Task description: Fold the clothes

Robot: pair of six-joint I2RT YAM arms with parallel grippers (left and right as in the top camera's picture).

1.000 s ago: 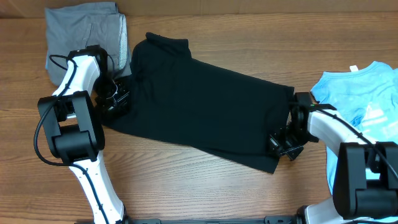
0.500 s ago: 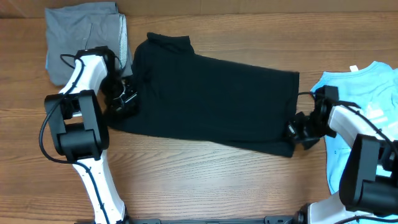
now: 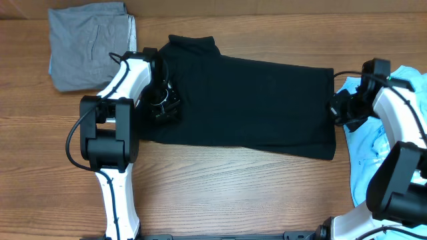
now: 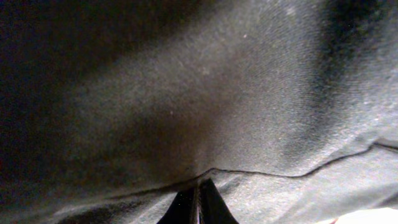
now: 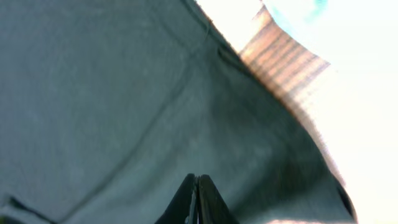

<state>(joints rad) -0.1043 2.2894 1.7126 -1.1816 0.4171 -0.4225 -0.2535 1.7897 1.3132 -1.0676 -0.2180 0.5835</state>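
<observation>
Left tool [image 3: 164, 108] is clenched on one end and right tool [image 3: 339, 111] is shut, empty, above the other end of the black shirt [image 3: 247, 100], which lies stretched across the middle of the bench [image 3: 227, 193]. It lies flat for folding. The grey garment [image 3: 90, 43] and blue shirt [image 3: 400, 120] crowd the ends — open room lies toward the near edge.

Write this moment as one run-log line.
left claw: shut on black T-shirt | right claw: shut, empty, above black T-shirt | state: lying flat on bench
</observation>
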